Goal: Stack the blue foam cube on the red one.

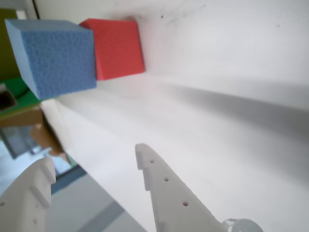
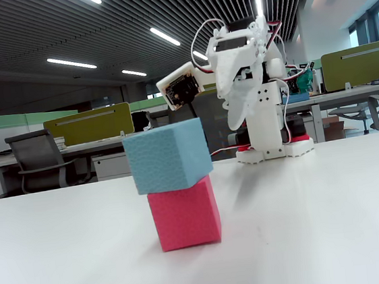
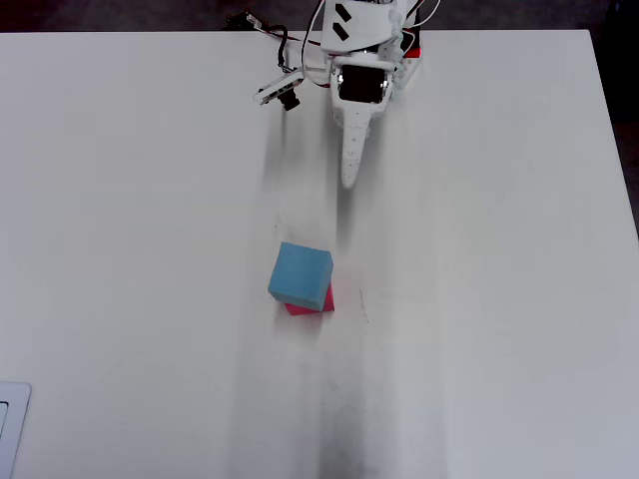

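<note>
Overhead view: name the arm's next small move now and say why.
Probably none beyond staying folded back at its base. The light blue foam cube already sits on the pinkish-red foam cube, offset and overhanging one side, yet resting level in the fixed view. The hand is empty, its jaws apart in the wrist view, well clear of the stack.

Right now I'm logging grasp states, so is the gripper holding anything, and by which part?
Nothing is held. The gripper is open and empty, well back from the cubes. The blue foam cube sits on the red one, slightly offset.
</note>
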